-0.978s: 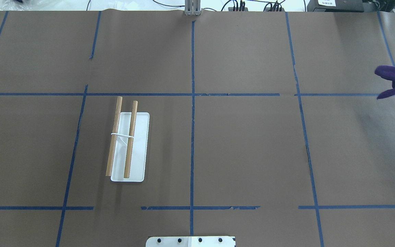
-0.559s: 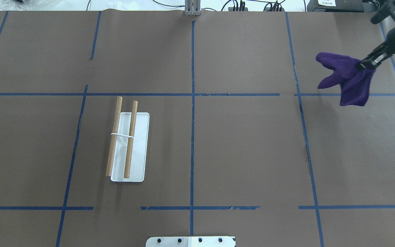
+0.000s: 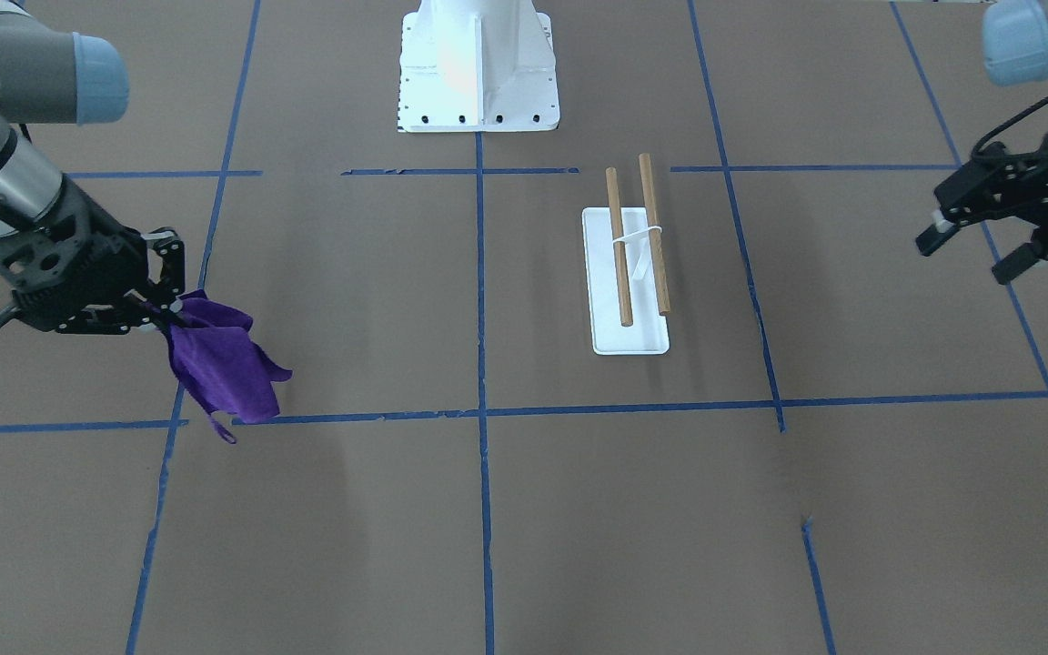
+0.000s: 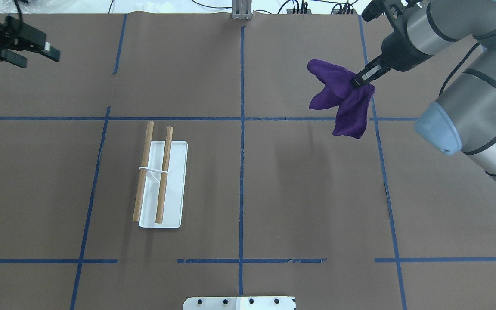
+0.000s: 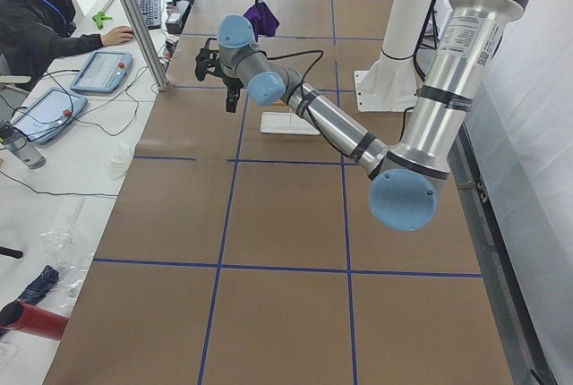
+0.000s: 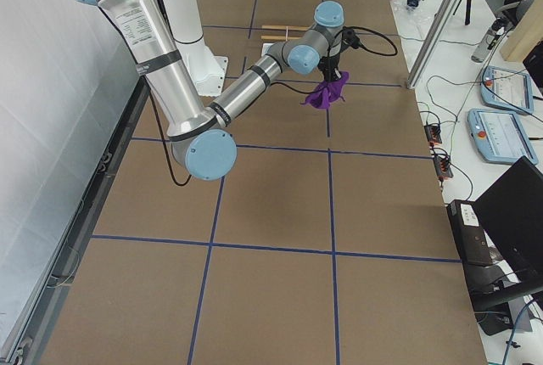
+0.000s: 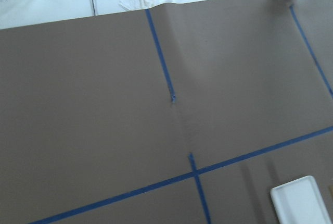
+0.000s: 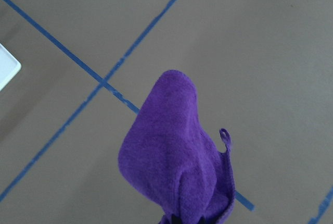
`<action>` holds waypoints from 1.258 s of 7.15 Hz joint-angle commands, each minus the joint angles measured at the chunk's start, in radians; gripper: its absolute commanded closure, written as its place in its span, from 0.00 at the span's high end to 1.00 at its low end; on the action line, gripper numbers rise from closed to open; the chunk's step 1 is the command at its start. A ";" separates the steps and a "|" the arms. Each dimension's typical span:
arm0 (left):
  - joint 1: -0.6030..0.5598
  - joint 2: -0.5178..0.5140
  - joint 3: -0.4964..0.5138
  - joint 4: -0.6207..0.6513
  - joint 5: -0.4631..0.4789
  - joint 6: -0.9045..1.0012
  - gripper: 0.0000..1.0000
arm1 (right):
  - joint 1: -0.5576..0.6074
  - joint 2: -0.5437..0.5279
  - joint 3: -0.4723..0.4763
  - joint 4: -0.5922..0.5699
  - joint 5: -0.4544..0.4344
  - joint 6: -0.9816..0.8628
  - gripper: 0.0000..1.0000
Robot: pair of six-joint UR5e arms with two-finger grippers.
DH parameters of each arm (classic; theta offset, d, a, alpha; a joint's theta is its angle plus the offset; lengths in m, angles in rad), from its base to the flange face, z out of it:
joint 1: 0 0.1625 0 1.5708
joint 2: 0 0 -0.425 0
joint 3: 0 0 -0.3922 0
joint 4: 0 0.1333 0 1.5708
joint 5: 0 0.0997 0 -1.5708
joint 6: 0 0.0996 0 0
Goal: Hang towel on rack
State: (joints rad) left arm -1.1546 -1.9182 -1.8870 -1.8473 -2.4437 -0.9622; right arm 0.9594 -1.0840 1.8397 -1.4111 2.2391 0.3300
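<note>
The rack (image 4: 162,181) stands left of the table's middle: a flat white base, a white bracket and two brown dowel rods; it also shows in the front view (image 3: 638,255). My right gripper (image 4: 358,81) is shut on a purple towel (image 4: 342,99), which hangs in the air above the far right of the table, well apart from the rack. The front view shows the towel (image 3: 219,364) hanging below that gripper (image 3: 160,305), and the right wrist view shows the towel (image 8: 177,166) close up. My left gripper (image 4: 41,58) is open and empty at the far left, away from the rack.
The brown table cover has a blue tape grid. The white robot pedestal (image 3: 477,64) stands at the near middle edge. An operator (image 5: 36,18) sits at a side desk with tablets beyond the far table edge.
My right arm has carried the purple towel leftward, from the right edge toward the middle. My left gripper has come into view at the far left.
</note>
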 commanded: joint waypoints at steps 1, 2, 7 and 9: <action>0.178 -0.146 0.020 -0.001 0.053 -0.417 1.00 | -0.101 0.109 0.009 0.004 -0.097 0.015 0.00; 0.202 -0.209 0.052 -0.003 0.072 -0.570 1.00 | -0.143 0.127 0.028 0.012 -0.111 0.017 0.00; 0.338 -0.286 0.197 -0.293 0.211 -1.022 1.00 | -0.333 0.147 0.159 0.014 -0.308 0.181 0.00; 0.363 -0.295 0.186 -0.293 0.210 -1.037 1.00 | -0.334 0.150 0.155 0.014 -0.308 0.181 0.00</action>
State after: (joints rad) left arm -0.8093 -2.2085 -1.6961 -2.1372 -2.2380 -1.9853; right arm 0.6273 -0.9360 1.9962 -1.3974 1.9320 0.5095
